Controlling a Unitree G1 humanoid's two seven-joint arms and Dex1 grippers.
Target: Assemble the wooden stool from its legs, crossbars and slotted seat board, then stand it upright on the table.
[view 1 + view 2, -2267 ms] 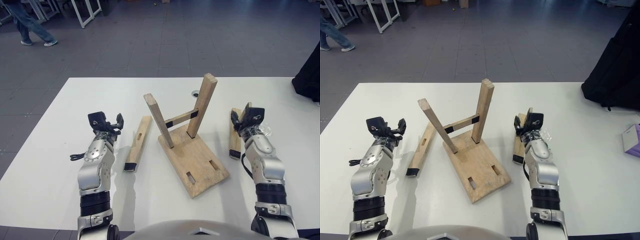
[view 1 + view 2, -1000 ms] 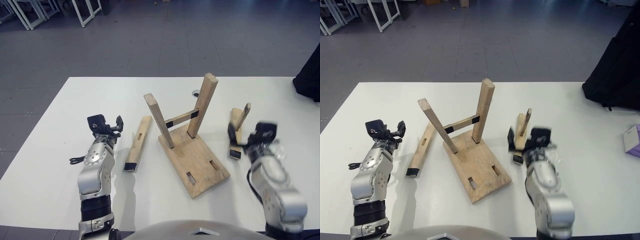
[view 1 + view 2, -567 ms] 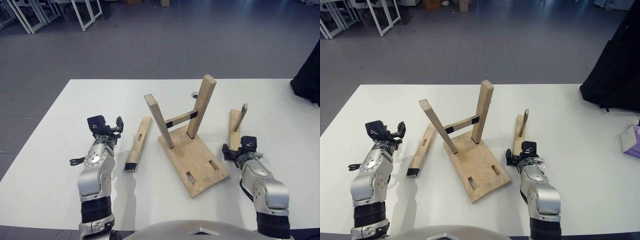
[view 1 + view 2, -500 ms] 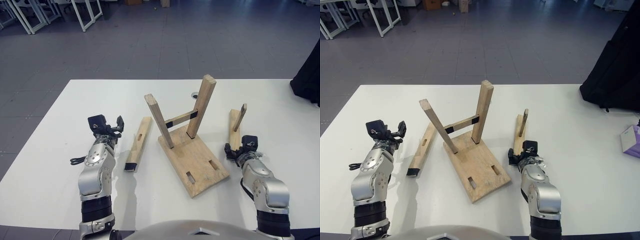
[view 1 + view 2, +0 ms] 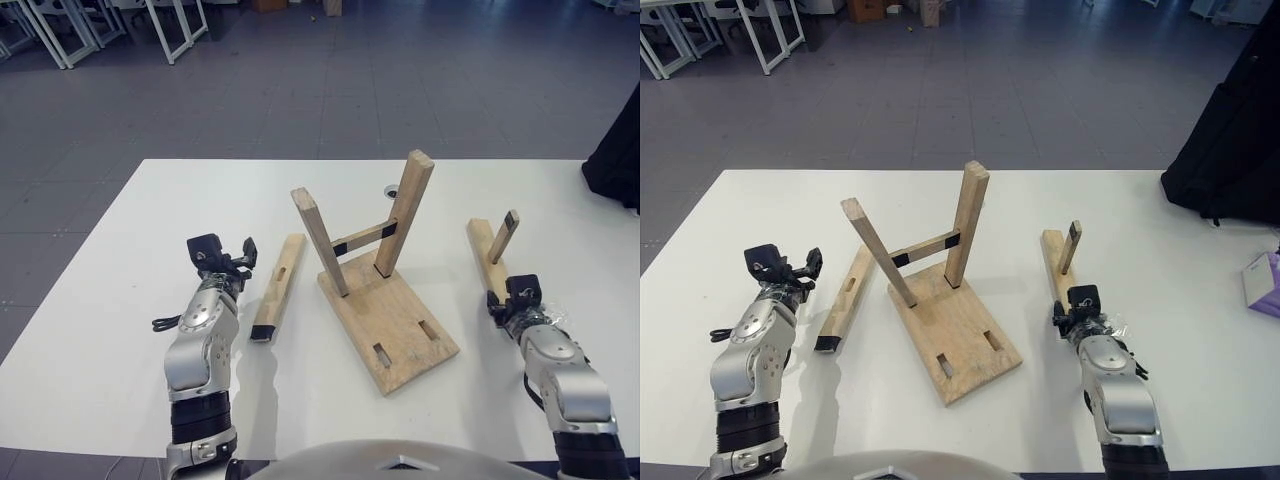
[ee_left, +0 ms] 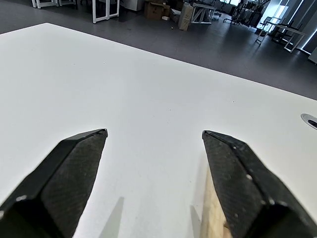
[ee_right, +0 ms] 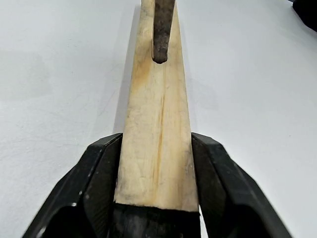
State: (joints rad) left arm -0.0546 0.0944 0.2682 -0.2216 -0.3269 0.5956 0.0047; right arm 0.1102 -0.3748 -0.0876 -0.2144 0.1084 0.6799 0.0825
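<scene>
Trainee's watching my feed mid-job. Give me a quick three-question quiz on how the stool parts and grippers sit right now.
1. True or false: the right gripper is shut on the right-hand leg, which has a crossbar stuck in it.
2. How many upright legs stand in the seat board? A one, B two, C four.
3. Fill in: the left gripper is ____, beside the loose leg.
Key: 1 true; 2 B; 3 open.

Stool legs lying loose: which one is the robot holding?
The right-side leg, with a short crossbar sticking up from it; the right hand clamps its near end. The left-side leg lies untouched.
</scene>
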